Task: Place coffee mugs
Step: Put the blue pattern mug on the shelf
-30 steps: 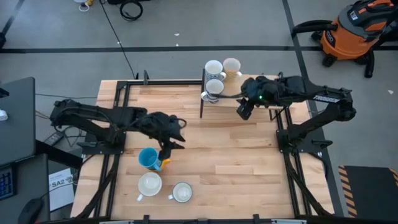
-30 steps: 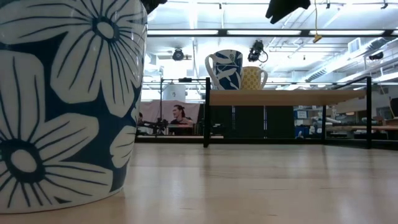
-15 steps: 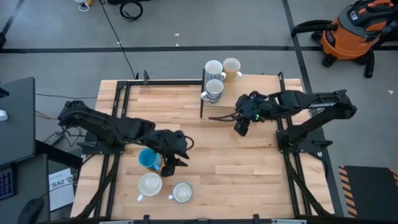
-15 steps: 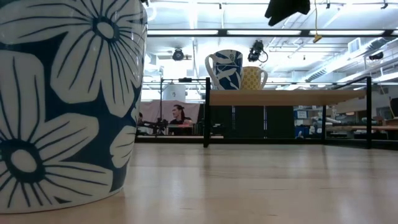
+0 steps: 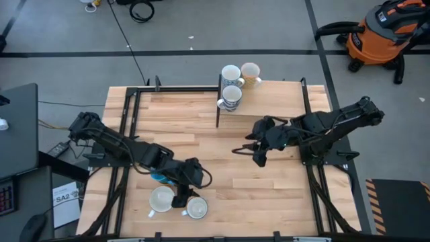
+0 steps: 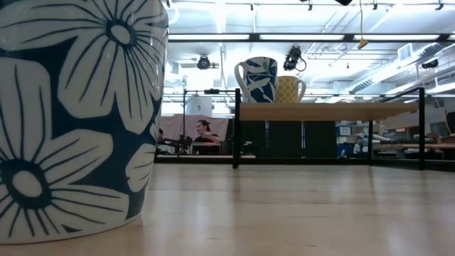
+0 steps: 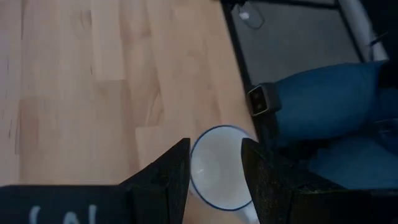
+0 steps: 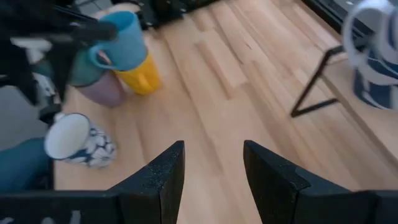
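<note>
Your left arm reached from the worktop's left edge toward the near side, its elbow bent, and its wrist pointed steeply down. The left gripper (image 5: 183, 199) hung well above the table there with its two dark fingers (image 7: 163, 180) spread apart and nothing between them. Your right arm folded in from the right edge, forearm angled toward the middle of the worktop. The right gripper (image 5: 259, 156) had its fingers (image 8: 161, 177) parted too, empty.

Smooth pale wood table (image 5: 269, 181), seemingly glossy ceramic mugs (image 5: 232, 95).
</note>
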Controlling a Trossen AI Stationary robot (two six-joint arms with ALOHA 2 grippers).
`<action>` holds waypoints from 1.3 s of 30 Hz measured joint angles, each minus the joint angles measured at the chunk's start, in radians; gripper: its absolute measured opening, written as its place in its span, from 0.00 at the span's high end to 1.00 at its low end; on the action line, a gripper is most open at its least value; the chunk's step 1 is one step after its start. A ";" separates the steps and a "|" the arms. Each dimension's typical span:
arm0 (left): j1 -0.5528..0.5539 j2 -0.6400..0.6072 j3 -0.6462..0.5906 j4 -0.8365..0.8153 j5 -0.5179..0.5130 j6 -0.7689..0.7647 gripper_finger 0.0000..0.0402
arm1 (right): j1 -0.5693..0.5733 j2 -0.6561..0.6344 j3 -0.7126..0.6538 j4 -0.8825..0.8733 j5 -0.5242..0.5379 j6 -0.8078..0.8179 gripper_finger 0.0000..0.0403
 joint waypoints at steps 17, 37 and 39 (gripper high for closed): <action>0.019 0.152 0.000 0.023 0.064 -0.024 0.63 | 0.033 0.000 0.000 0.045 0.009 -0.019 0.58; 0.008 0.191 -0.001 -0.067 0.038 -0.046 0.63 | 0.033 0.000 0.001 0.047 0.009 -0.038 0.58; 0.005 0.207 -0.002 -0.072 0.038 -0.046 0.63 | 0.033 0.000 0.001 0.047 0.009 -0.038 0.58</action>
